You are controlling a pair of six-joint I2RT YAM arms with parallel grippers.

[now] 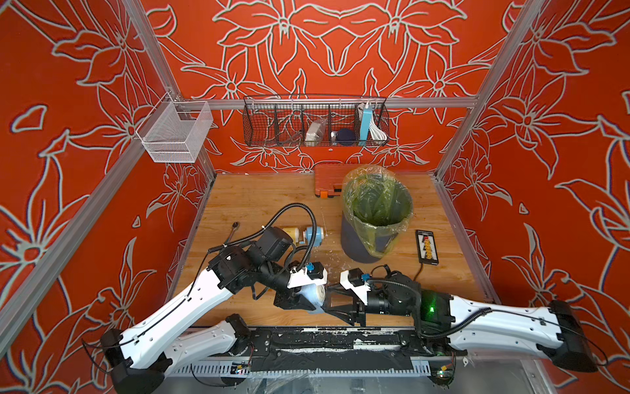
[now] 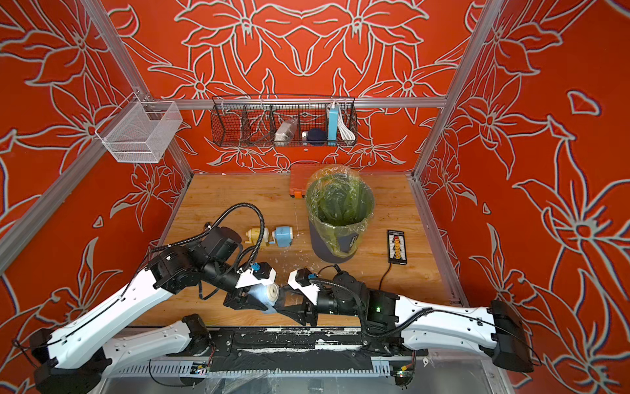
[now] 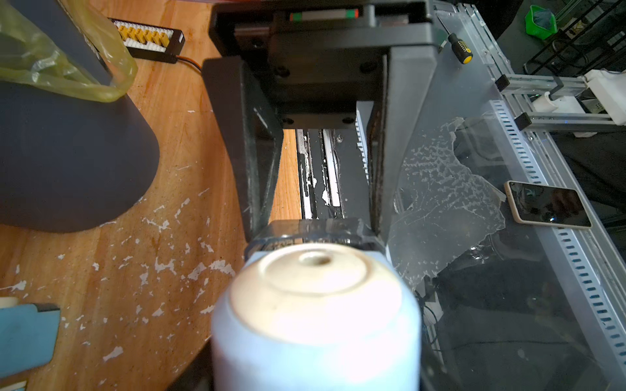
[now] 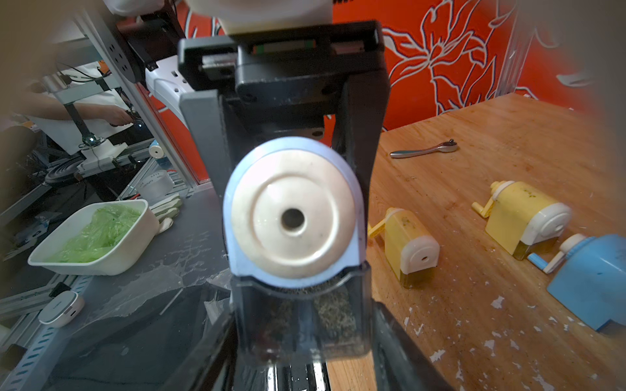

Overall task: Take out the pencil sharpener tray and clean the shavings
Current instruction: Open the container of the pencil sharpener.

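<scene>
A pale blue pencil sharpener (image 1: pixel 315 296) with a cream front face (image 4: pixel 293 216) hangs over the table's front edge between both arms. My left gripper (image 1: pixel 305 302) is shut on its body; its dark fingers (image 4: pixel 203 135) flank the body in the right wrist view. A clear tray (image 4: pixel 301 318) sits under the face with brownish-grey dust inside. My right gripper (image 4: pixel 301 342) is shut on the tray's two sides. The tray (image 3: pixel 315 232) juts a little past the face. Whitish shavings (image 3: pixel 162 264) lie scattered on the wood.
A dark bin (image 1: pixel 375 211) lined with a yellow-green bag stands behind the grippers. To the left lie two yellow sharpeners (image 1: pixel 291 234), a blue sharpener (image 1: pixel 313 235) and a wrench (image 1: pixel 233 229). A black connector board (image 1: pixel 426 247) lies right; an orange case (image 1: pixel 329 184) at the back.
</scene>
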